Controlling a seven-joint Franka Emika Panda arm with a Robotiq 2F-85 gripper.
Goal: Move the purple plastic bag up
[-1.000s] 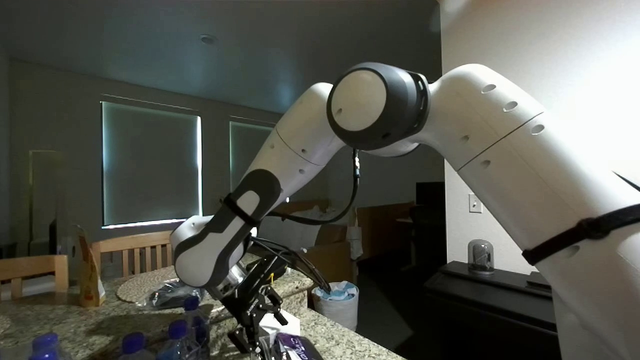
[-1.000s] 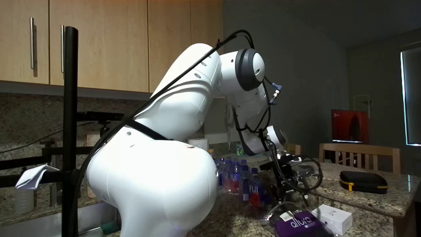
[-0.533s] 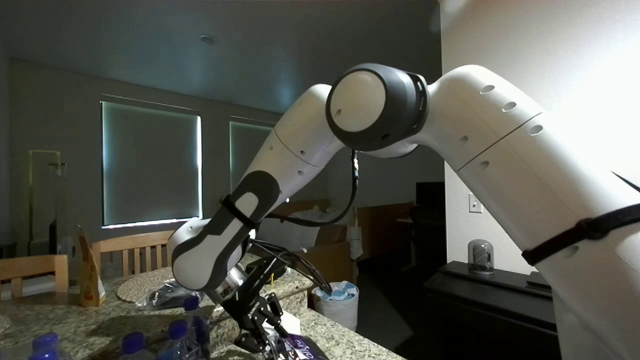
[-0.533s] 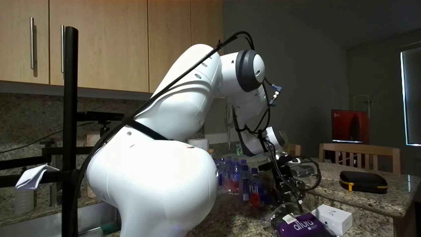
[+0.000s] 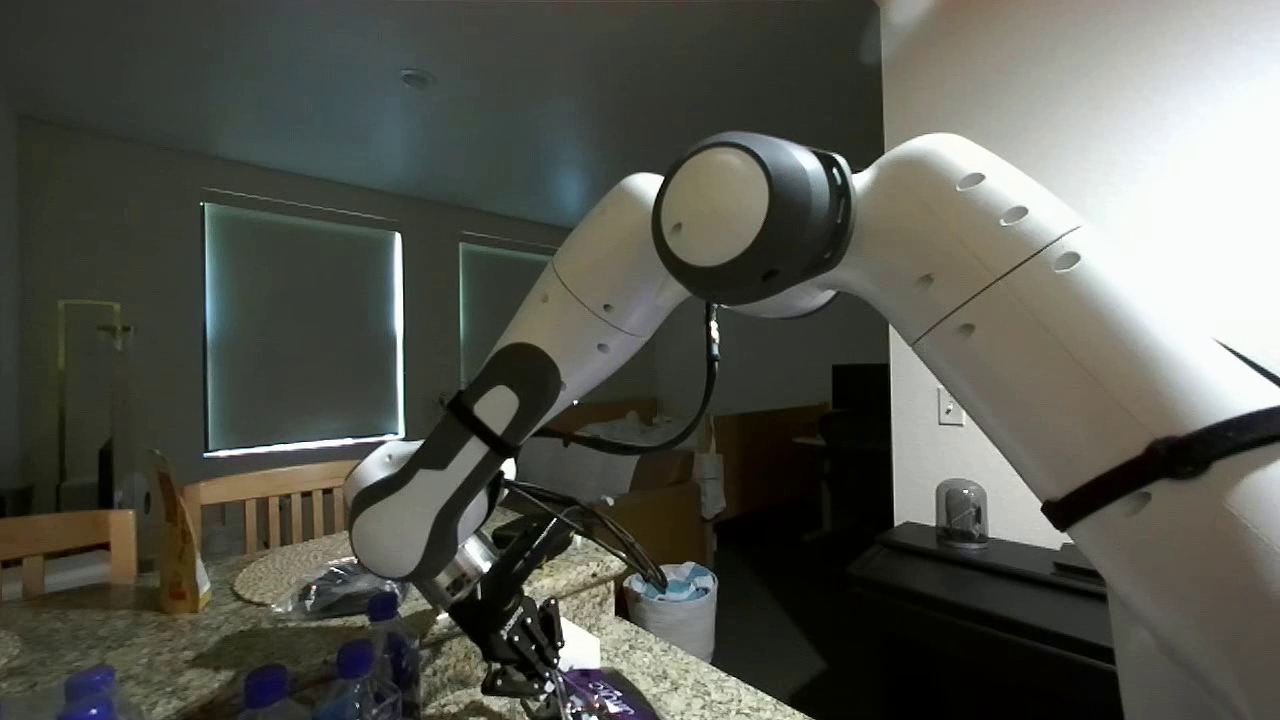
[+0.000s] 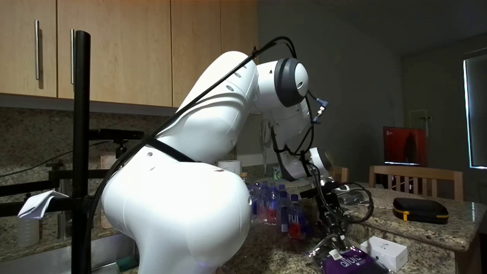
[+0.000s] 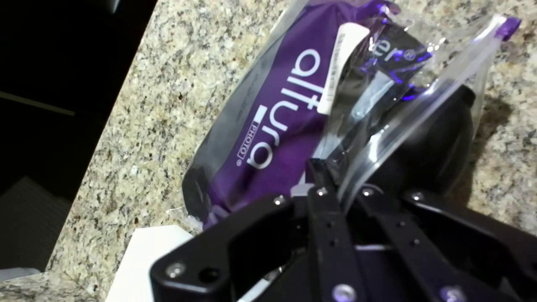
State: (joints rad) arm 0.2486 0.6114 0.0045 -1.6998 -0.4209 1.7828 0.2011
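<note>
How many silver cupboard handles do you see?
2. In an exterior view, one handle is on the leftmost door, the other handle on the door next to it. More may be out of sight.

Gripper: black, angular, studded with bright screws. Just above: looping black cables. Higher: white rounded arm, dark-grey joint trim, black strap.

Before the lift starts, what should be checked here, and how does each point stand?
1. Gripper closed on the purple plastic bag: ok, at its clear edge.
2. Bag resting on the countertop: ok.
3. Grip on the bag's purple part: not ok; the jaws pinch clear plastic beside it, so it may swing.
4. Bottles apart from the bag: ok.
5. White box free of the bag: cannot tell; they lie close.
</note>
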